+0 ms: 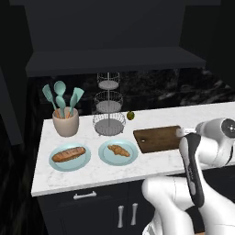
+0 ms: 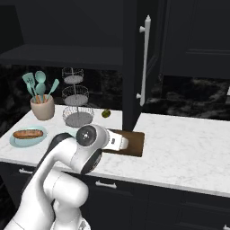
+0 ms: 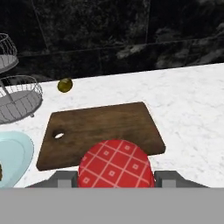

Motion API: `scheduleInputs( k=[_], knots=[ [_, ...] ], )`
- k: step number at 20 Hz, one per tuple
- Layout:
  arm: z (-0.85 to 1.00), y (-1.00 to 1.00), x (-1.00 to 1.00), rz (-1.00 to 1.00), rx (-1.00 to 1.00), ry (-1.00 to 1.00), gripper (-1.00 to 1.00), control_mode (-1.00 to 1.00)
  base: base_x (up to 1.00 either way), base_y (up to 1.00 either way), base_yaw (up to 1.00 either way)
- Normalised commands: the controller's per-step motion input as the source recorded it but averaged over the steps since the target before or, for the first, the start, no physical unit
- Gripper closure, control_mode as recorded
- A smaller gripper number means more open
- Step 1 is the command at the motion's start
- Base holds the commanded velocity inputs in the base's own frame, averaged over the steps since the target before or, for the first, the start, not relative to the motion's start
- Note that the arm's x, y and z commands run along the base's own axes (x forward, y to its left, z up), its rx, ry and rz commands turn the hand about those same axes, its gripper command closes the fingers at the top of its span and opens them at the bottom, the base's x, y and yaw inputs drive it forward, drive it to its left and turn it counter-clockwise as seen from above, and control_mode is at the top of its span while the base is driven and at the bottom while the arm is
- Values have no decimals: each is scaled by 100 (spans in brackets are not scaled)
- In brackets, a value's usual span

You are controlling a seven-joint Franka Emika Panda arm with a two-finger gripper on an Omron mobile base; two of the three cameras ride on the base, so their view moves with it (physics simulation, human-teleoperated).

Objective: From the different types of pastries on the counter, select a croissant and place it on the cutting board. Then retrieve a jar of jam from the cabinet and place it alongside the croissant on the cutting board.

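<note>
The cutting board (image 3: 100, 131) lies bare on top, open to approach from above and from the front edge of the bench (image 1: 114, 172). To its left stand the wire tiered stand (image 1: 109, 105) and the croissant's plate (image 1: 118, 152); a small olive-green fruit (image 3: 65, 85) sits behind it, well apart

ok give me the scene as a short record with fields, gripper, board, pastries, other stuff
gripper: gripper closed on the jam jar, red checked lid between the fingertips, above the near edge of the cutting board
cutting board: bare wood, nothing on it
croissant: croissant on a light blue plate left of the board, not yet moved
other pastry: baguette on its own blue plate
counter extras: wire tiered stand, utensil crock, small green fruit
</note>
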Motion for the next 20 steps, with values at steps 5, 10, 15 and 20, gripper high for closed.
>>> scheduleInputs(
  k=[5,10,15,20],
  knots=[
    [13,7,90,0,3,-1,100,-100,0,0,0],
    [-21,-46,68,1,1,8,100,-100,0,0,0],
    [0,-48,71,1,0,4,100,-100,0,0,0],
    [-67,8,-26,-4,-6,0,100,-100,0,0,0]
  ],
)
